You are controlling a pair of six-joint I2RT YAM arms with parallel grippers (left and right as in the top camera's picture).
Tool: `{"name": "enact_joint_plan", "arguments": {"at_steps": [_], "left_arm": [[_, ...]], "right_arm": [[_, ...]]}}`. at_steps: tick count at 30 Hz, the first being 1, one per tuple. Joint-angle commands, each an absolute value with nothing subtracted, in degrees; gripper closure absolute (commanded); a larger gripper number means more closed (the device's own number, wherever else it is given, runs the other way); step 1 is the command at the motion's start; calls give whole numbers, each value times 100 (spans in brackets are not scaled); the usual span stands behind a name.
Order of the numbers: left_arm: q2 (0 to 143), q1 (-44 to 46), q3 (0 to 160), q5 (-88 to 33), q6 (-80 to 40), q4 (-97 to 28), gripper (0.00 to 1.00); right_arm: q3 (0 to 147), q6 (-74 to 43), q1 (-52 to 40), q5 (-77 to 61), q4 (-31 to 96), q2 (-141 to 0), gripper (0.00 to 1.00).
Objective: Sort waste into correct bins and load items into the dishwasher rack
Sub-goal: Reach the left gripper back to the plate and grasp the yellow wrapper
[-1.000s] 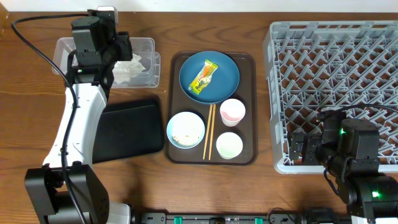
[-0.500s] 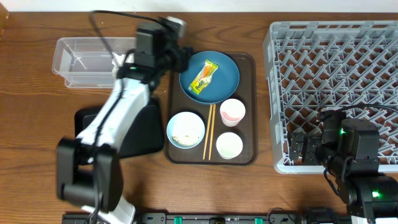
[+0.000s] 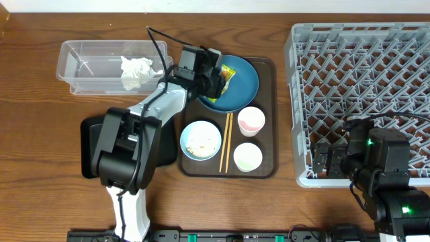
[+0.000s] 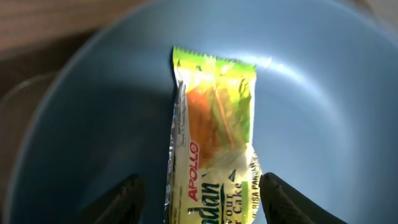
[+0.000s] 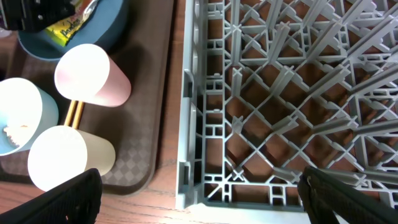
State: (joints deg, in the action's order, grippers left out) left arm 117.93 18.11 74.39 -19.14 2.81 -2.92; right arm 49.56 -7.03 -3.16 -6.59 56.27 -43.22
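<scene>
Yellow-green and orange, the snack wrapper (image 4: 211, 143) lies flat on the blue plate (image 4: 323, 124), and the left gripper (image 4: 205, 202) hangs right over its near end. The jaws stand apart, one dark finger on each side of the wrapper, with a strip of bare plate showing between each finger and the foil. In the left wrist view the wrapper's long axis runs straight away from the camera, so the jaws would close across its narrow width, which I judge the right line for a pinch. The wrapper is thin and flat, so the fingers must come down to the plate. The right gripper (image 5: 202, 199), jaws wide apart and holding nothing, sits by the near corner of the rack (image 3: 356, 67), well away from the wrapper.
</scene>
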Motion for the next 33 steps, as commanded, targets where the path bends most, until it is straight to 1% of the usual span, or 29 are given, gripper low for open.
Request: {"name": "enact_joint_plan", "arguments": {"at_steps": [1,8,17,20,22,30,32,33], "left_arm": [[11876,1809,7509,-1879,274,-274,37],[11917,1811,7498,-1881,272,-408,46],[11937,1925,7481,-1881,272,-438,69],[11937,1994,7481,-1881,272,-445,70],[11937,2045,7481,-1879,274,-464,69],[11950,2156,7367,-1511,276,-611,68],[11950,2156,7367,-1511,274,-604,69],[11948,2156,7367,-1514,274,-587,73]], "right_arm": [[5081,-722,-268,-622,5616,-4313,1],[5081,-720,-268,-620,5616,-4313,1],[5081,-720,-268,-620,5616,-4313,1],[5081,-720,-268,-620,5618,-4313,1],[5081,-720,-268,-620,5618,-4313,1],[5081,-718,-268,-622,5616,-4313,1],[5081,-720,-268,-620,5618,-4313,1],[5081,-720,-268,-620,5618,-4313,1]]}}
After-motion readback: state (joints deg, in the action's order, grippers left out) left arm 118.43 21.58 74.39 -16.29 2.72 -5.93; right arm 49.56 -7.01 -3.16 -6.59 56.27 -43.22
